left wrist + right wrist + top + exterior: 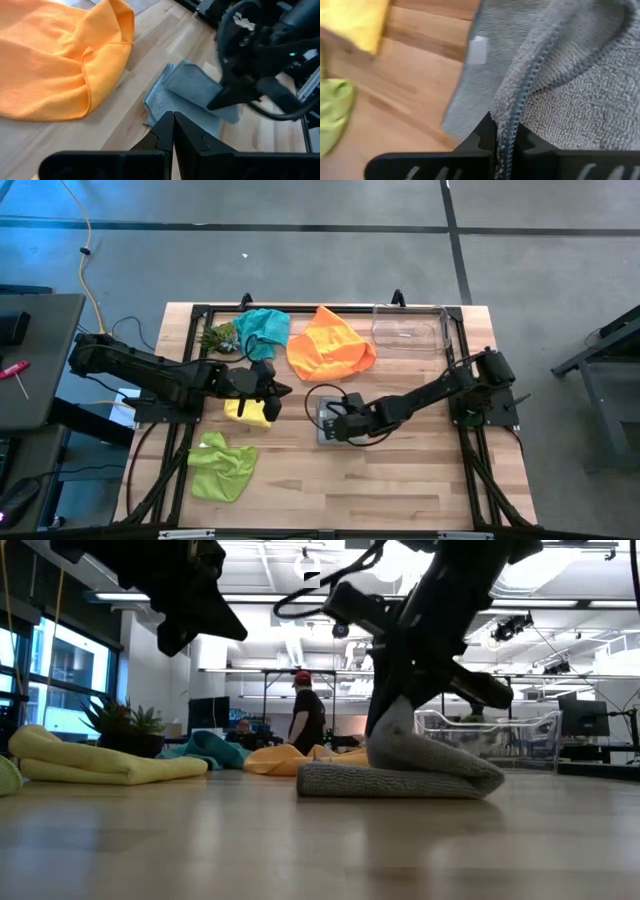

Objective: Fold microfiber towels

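Right gripper (337, 427) at table centre, fingers pinched on stitched edge of grey towel (333, 420), lifting layer for fold. Left gripper (270, 388) at its 10 o'clock, closed, empty, hovering above yellow towel (247, 412), clear of fold.

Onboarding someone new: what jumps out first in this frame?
The right gripper at table centre, shut on an edge of the grey towel, lifting it into a fold. The left gripper hovers shut above the yellow towel. The orange towel lies crumpled at the far edge.
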You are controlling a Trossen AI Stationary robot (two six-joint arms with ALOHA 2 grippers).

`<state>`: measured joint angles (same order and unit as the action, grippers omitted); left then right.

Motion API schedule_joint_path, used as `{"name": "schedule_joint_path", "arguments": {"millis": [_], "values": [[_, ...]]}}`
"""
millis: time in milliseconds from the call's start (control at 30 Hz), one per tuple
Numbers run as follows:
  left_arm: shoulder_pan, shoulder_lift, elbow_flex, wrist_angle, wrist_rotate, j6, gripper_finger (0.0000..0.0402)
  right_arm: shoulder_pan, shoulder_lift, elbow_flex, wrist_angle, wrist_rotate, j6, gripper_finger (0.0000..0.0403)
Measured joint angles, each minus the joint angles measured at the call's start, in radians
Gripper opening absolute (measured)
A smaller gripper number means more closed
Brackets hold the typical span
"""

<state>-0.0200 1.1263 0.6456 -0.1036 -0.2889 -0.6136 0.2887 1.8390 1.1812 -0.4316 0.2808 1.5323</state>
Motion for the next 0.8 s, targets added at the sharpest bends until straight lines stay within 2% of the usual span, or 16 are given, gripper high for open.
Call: {"name": "schedule_joint_path", "arguments": {"millis": [200, 333, 433, 667, 800], "values": [[0.0, 0.0, 0.0, -0.006, 0.002, 0.0, 0.0, -0.002, 0.003, 0.0, -0.003, -0.006, 0.003, 0.0002], [0.0, 0.0, 0.0, -0.005, 0.001, 0.005, 0.0, -0.001, 0.003, 0.0, -0.002, -0.022, -0.013, 0.0023], [0.0, 0.0, 0.0, -0.005, 0.001, 0.005, 0.0, -0.002, 0.003, 0.0, 0.005, -0.022, -0.015, 0.0058], [0.0, 0.0, 0.0, -0.005, -0.006, 0.005, 0.0, -0.014, 0.003, 0.0, 0.052, -0.024, -0.046, 0.0174], [0.0, 0.0, 0.0, -0.005, -0.006, 0.005, 0.0, -0.02, -0.003, 0.003, 0.058, -0.021, -0.082, 0.0214]]}}
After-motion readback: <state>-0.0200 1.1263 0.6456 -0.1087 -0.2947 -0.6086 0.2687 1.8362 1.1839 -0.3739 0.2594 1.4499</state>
